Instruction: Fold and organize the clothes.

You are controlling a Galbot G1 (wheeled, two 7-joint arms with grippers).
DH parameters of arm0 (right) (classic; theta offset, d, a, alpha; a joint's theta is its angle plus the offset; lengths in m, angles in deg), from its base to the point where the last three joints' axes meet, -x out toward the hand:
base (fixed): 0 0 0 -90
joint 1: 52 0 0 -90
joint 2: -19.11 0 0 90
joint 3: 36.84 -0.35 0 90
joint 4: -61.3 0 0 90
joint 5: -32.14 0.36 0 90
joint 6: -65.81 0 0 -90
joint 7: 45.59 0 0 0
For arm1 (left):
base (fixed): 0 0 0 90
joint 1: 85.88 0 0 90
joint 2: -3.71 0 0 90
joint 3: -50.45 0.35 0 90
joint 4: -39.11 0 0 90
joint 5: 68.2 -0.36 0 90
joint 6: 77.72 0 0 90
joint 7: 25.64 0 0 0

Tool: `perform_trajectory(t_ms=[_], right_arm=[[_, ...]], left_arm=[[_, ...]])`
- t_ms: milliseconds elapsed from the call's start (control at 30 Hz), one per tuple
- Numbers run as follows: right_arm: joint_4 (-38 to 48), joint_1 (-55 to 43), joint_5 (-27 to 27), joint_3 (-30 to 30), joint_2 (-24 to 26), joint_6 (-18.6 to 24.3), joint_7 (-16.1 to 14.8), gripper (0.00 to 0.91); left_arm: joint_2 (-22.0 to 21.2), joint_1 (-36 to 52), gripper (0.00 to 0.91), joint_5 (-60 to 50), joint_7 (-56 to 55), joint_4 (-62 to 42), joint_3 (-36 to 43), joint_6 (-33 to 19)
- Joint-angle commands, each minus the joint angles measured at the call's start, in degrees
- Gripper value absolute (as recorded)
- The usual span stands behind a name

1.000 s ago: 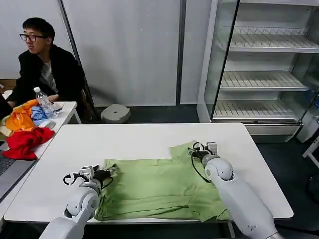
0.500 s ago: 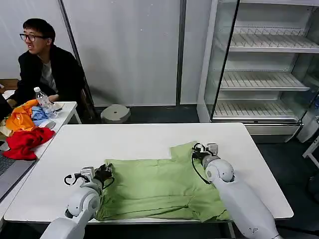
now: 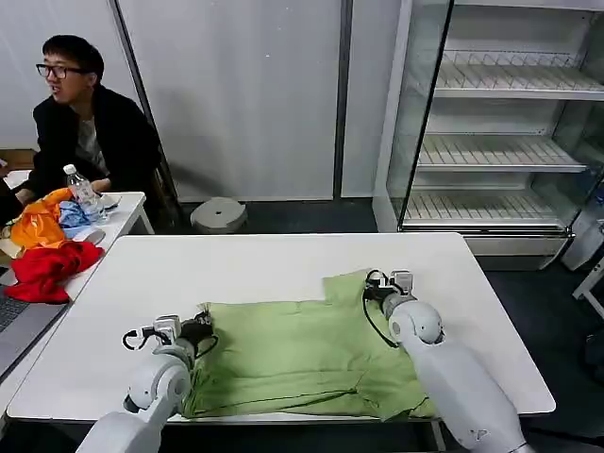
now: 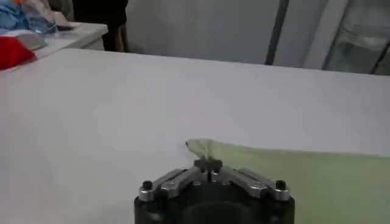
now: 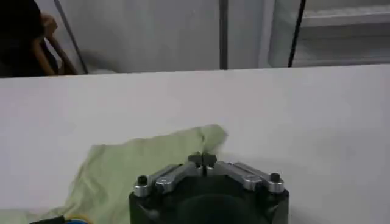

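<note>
On the near half of the white table (image 3: 283,264), close to its front edge, the light green shirt (image 3: 302,354) lay spread in a broad, partly folded slab, with one flap reaching toward the table's middle on the right side. Creases ran along its near edge, and the layers there looked doubled over, so I judged a first fold made but the garment far from a compact, tidy bundle; more folds and a final placing seemed left to do.

The left gripper (image 3: 200,329) sat at the shirt's left corner, and the left wrist view showed its fingers drawn together with a pinch of the green cloth (image 4: 201,148) between them. The right gripper (image 3: 380,287) rested at the far right flap, its fingers likewise closed on the fabric edge (image 5: 207,137) in the right wrist view. Both corners thus appeared held, ready for a lift or carry-over.

On a side table (image 3: 123,203) to the left lay a red cloth (image 3: 47,267) and orange and blue garments (image 3: 45,222), well apart from the shirt.
</note>
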Motion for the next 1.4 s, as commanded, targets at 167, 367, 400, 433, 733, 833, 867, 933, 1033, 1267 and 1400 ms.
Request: perform_trajectory(t_ms=[167,367,400,433,733,833,867,933,1033,1267,1400], right_arm=[[-0.67,-1.51,-0.12,-0.33,-0.28,2.70,0.11,0.000],[-2.69,-0.48,0.06,-0.51,0.14,2.56,0.62,0.000],[-2.93,-0.36,0.12,-0.55,0.21,2.54,0.65,0.000],[-3.10,-0.27,0.13,-0.61,0.28,2.53,0.62,0.000],[-8.93,4.00,0.55,-2.46,2.15,1.71,2.86,0.000],[-13.01,5.92,1.85,-3.56,3.12,1.15,4.09,0.000],[-15.11,7.15,2.02,-4.16,3.88,1.14,4.42,0.000],[-18.06,8.70,2.83,-4.69,4.64,1.11,4.77,0.000],[-22.59,11.39,2.96,-5.39,6.28,0.97,5.57,0.000],[-28.77,16.46,3.06,-6.69,8.73,0.71,6.30,0.000],[-32.17,19.55,3.25,-7.77,9.72,0.58,6.99,0.000]], left_arm=[[-0.06,0.76,0.010,0.04,-0.13,1.11,-0.07,-0.05],[0.42,0.59,0.010,0.08,-0.36,3.40,-0.76,-0.06],[0.51,0.48,0.020,0.09,-0.35,4.12,-0.91,-0.07],[0.56,0.33,0.010,0.10,-0.38,4.60,-1.05,-0.06],[1.09,-3.53,0.010,0.16,-0.53,10.48,-1.99,-0.06],[1.63,-5.26,0.010,0.46,-0.51,13.06,-2.63,-0.06],[1.77,-5.81,0.010,0.48,-0.52,13.66,-2.83,-0.07],[1.99,-6.90,0.010,0.51,-0.50,15.36,-3.13,-0.08],[2.49,-8.16,0.010,0.54,-0.50,17.60,-3.44,-0.07],[2.93,-9.54,0.010,0.55,-0.50,19.01,-3.89,-0.09],[2.83,-10.55,0.010,0.50,-0.48,19.48,-4.18,-0.09]])
